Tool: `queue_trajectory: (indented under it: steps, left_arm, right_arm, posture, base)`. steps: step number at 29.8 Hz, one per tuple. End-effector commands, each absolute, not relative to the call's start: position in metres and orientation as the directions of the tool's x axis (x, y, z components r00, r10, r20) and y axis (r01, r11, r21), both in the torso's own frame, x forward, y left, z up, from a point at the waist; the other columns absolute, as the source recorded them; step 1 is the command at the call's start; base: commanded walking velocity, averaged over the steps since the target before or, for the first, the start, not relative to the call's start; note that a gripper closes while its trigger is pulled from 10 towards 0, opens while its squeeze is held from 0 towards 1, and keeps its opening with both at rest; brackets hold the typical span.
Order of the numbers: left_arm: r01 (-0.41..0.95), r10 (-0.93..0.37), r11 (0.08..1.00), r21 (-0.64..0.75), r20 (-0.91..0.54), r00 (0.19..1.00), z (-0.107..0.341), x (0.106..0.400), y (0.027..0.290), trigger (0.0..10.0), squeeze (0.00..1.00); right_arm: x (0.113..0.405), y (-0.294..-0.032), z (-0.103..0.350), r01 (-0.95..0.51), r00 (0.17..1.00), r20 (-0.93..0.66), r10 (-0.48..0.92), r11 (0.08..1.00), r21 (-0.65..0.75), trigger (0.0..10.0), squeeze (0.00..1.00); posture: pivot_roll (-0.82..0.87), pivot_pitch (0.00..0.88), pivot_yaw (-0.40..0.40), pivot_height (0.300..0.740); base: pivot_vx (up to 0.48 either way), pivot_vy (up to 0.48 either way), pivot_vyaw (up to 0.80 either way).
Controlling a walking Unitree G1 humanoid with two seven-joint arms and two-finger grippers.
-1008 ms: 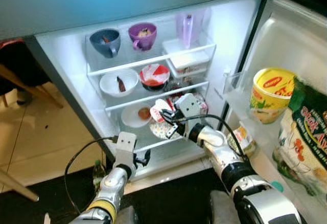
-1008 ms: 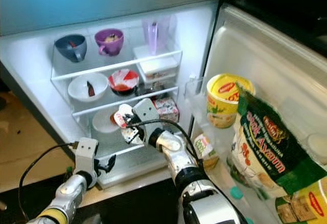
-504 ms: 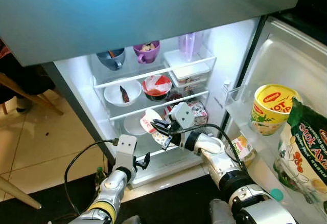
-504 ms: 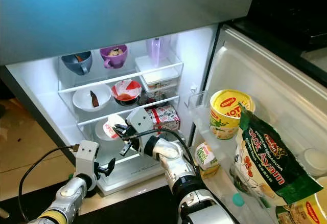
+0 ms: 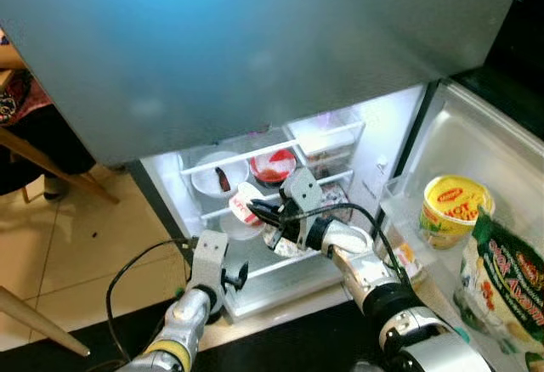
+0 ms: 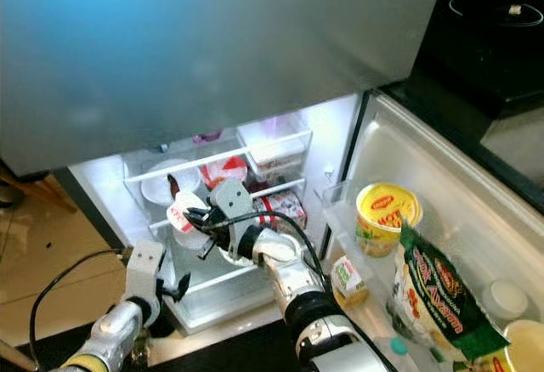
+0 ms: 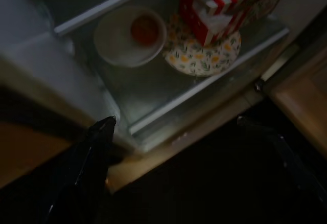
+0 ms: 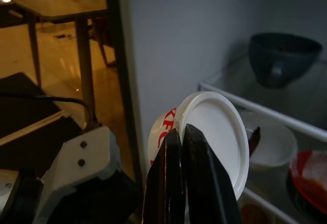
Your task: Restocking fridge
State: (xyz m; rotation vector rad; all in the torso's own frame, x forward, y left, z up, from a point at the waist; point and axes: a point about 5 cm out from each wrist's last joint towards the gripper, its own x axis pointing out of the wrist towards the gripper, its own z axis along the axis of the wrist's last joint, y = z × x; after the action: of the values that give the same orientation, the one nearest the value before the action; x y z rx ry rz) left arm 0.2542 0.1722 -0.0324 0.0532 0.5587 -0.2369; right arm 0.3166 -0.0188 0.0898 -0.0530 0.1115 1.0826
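A white KFC cup (image 5: pixel 245 206) with red lettering and a white lid (image 8: pixel 212 137) hangs tilted in front of the fridge's lower shelves. My right gripper (image 5: pixel 259 213) is shut on it, its two fingers (image 8: pixel 196 178) pinching the lid's rim. Behind it on the lower shelf stand a white plate (image 7: pixel 130 37) with a red-brown piece, a floral plate (image 7: pixel 204 55) and a red-and-white box (image 7: pixel 219 4). My left gripper (image 5: pixel 235 275) hovers low at the fridge's front edge, open and holding nothing.
The grey upper door (image 5: pixel 255 49) hangs over the fridge. A white bowl (image 5: pixel 217 181), a red bowl (image 5: pixel 274 166) and clear containers (image 5: pixel 327 138) fill the middle shelf. The open door (image 5: pixel 501 151) on the right carries a yellow noodle cup (image 5: pixel 455 211), a green bag (image 5: pixel 510 279) and a small carton (image 5: pixel 406 257). Chair legs (image 5: pixel 51 168) stand left.
The camera has shifted, so the grey door now hides the top shelf. My right gripper has carried the cup leftward, away from the box. The left gripper has moved up and sideways.
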Motion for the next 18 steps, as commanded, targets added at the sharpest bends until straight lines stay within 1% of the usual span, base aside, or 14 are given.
queue_trajectory:
  steps: [1, 8, 14, 16, 17, 18]
  left_arm:
    - [0.211, -0.181, 0.977, -0.014, -0.572, 0.8, -0.04, 0.244, 0.18, 10.0, 0.0]
    - [0.218, -0.187, 0.976, -0.016, -0.578, 0.794, -0.043, 0.24, 0.177, 10.0, 0.0]
    - [0.233, -0.197, 0.973, -0.012, -0.577, 0.793, -0.042, 0.242, 0.174, 10.0, 0.0]
    - [0.233, -0.196, 0.973, -0.011, -0.576, 0.793, -0.042, 0.242, 0.174, 10.0, 0.0]
    - [0.233, -0.196, 0.973, -0.011, -0.576, 0.793, -0.042, 0.242, 0.174, 10.0, 0.0]
    - [0.233, -0.196, 0.972, -0.011, -0.577, 0.793, -0.042, 0.242, 0.174, 10.0, 0.0]
  right_arm:
    - [0.311, -0.014, 0.085, -0.888, 0.45, -0.124, 0.884, 0.457, 0.037, 10.0, 0.0]
    - [0.314, -0.022, 0.082, -0.871, 0.483, -0.147, 0.863, 0.491, 0.024, 10.0, 0.0]
    - [0.314, -0.024, 0.082, -0.866, 0.492, -0.145, 0.859, 0.499, 0.016, 10.0, 0.0]
    - [0.317, -0.026, 0.084, -0.845, 0.53, -0.134, 0.837, 0.536, 0.005, 10.0, 0.0]
    - [0.317, -0.026, 0.084, -0.845, 0.53, -0.134, 0.837, 0.536, 0.005, 10.0, 0.0]
    - [0.318, -0.028, 0.085, -0.83, 0.556, -0.115, 0.823, 0.558, -0.011, 10.0, 0.0]
  posture:
    - [-0.04, 0.042, 0.054, 0.74]
    - [-0.05, 0.03, 0.06, 0.74]
    - [-0.05, 0.024, 0.059, 0.74]
    - [-0.05, 0.023, 0.059, 0.74]
    - [-0.05, 0.023, 0.059, 0.74]
    - [-0.05, 0.023, 0.059, 0.74]
  base:
    - [0.0, 0.0, 0.0]
    - [0.0, 0.0, 0.0]
    - [0.0, 0.0, 0.0]
    - [0.0, 0.0, 0.0]
    - [0.0, 0.0, 0.0]
    - [0.0, 0.0, 0.0]
